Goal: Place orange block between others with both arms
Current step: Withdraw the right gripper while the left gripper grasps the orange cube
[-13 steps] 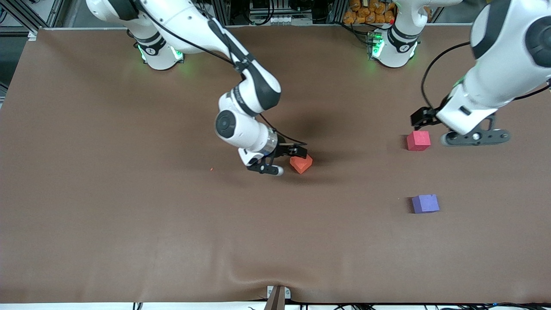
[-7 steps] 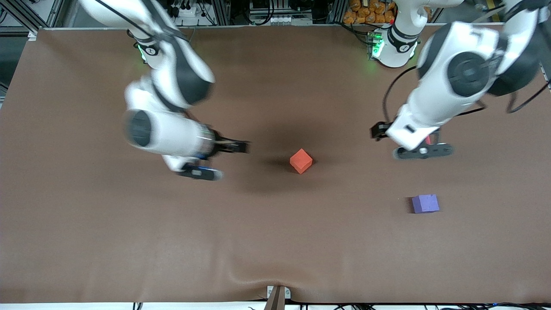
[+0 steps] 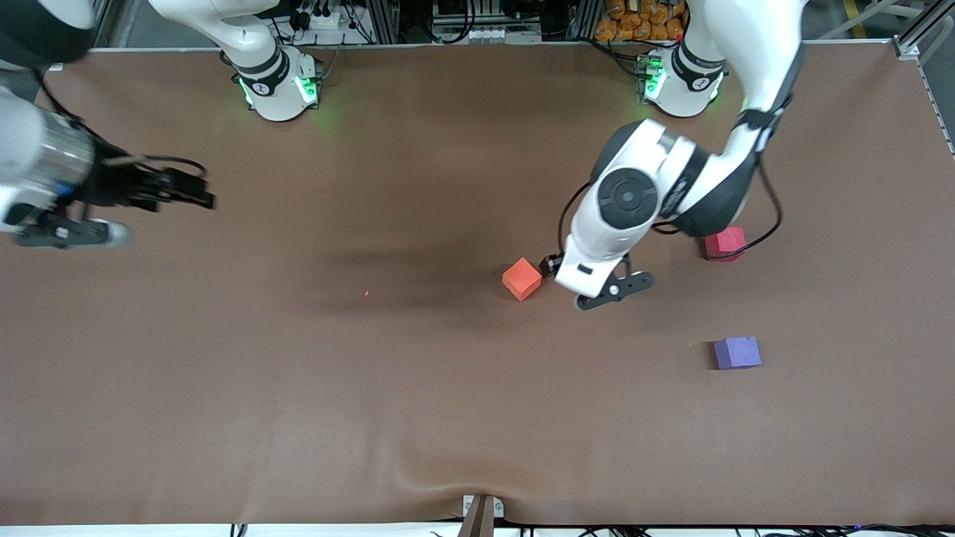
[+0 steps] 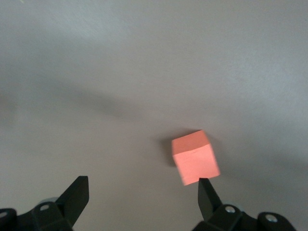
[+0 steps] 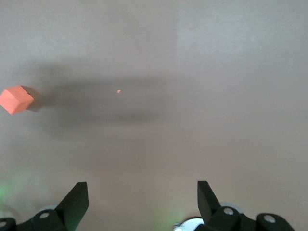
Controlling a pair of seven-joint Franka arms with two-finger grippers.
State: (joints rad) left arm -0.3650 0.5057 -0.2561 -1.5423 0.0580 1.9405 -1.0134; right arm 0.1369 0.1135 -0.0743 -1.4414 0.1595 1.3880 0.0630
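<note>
Front view: you had one orange block (image 3: pixel 521 278) mid-table, a corner pointing at the camera, no long axis; one pinkish-red cube (image 3: pixel 726 243); one purple-blue cube (image 3: pixel 737 352). Your left gripper (image 3: pixel 586 287) was coming down wide open toward the orange block; your right gripper (image 3: pixel 142 212) was still moving away, open, toward its table end

Left wrist view: block lay off-centre before spread fingers (image 4: pixel 76 195), untouched

Right wrist view: block sat well apart

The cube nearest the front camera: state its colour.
Purple-blue, a plain matte cube; it shows best in the front view.
</note>
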